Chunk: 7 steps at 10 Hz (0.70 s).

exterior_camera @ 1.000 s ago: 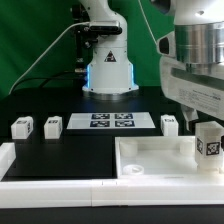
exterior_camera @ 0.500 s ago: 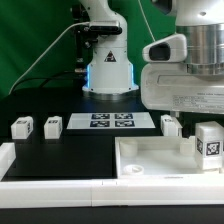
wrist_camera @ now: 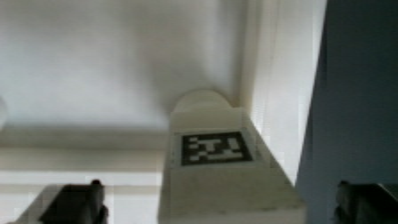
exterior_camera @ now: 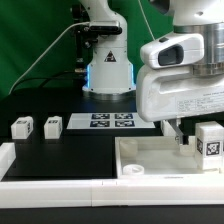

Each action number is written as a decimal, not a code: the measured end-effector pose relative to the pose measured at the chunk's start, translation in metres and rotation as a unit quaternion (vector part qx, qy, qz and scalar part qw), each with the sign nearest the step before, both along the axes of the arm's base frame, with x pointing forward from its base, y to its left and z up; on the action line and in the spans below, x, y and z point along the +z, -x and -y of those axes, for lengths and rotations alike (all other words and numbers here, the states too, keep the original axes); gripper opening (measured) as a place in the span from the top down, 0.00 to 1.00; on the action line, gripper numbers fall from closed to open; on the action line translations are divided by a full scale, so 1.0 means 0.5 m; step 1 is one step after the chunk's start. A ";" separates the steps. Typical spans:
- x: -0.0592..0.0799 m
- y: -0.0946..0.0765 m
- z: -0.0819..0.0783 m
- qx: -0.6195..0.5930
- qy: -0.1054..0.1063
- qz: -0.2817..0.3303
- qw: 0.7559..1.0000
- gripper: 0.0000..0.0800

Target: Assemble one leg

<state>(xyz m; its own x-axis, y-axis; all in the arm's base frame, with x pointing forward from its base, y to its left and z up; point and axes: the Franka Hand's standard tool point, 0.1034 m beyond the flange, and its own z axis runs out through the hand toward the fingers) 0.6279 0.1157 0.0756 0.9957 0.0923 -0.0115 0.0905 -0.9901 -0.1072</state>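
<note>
Over the last 1 second the arm has turned its gripper in place, so its white hand now fills more of that view and hides the leg that stood beside the marker board.

The gripper (wrist_camera: 217, 205) is spread wide and grips nothing. In the wrist view its 2 dark fingers (wrist_camera: 71, 205) sit far apart, and neither touches the leg (wrist_camera: 217, 148) seen between them with its tag facing the camera.

In the exterior view this leg (exterior_camera: 210, 143) stands upright on the tray-like piece (exterior_camera: 150, 158), at its edge on the exterior view's right and just beside the hand.

The marker board (exterior_camera: 110, 121) lies flat on the black table (exterior_camera: 70, 145). 2 more legs (exterior_camera: 21, 128) (exterior_camera: 52, 125) stand well apart from the gripper, on the exterior view's left.
</note>
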 end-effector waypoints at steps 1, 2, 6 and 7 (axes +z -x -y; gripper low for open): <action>0.000 0.000 0.002 0.050 -0.001 0.005 0.999 0.19; 0.000 -0.001 0.003 0.073 -0.002 0.008 0.997 0.19; 0.000 -0.001 0.003 0.069 -0.002 0.008 0.998 0.64; 0.000 -0.001 0.003 0.069 -0.002 0.008 0.998 0.64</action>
<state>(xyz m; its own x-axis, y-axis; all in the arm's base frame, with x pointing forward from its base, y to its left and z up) 0.6283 0.1143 0.0757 0.9734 0.2291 0.0047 0.2282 -0.9676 -0.1078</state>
